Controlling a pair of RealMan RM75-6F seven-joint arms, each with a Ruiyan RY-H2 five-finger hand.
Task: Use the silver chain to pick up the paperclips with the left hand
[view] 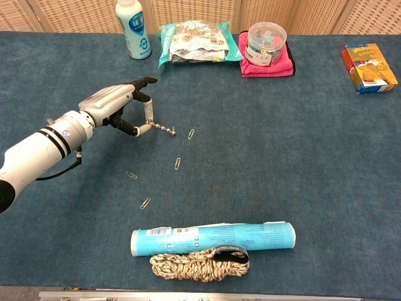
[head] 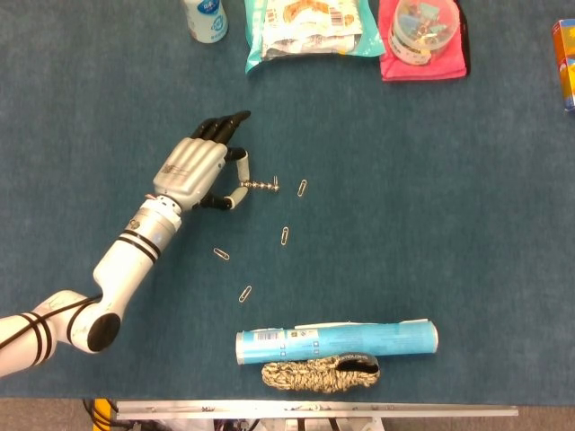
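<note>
Left of centre, the silver-and-black left hand is pinching one end of the short silver chain between thumb and a fingertip, the other fingers lying straight and close together; the chain is sticking out rightward, its free end just beside the nearest small metal paperclip. Three more paperclips are trailing toward lower left. Only the chest view is showing the chain sloping down to the blue carpeted table. Open carpet is stretching right.

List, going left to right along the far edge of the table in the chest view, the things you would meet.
White bottle → snack packet → clear tub of clips, standing on the pink cloth → orange box.
</note>
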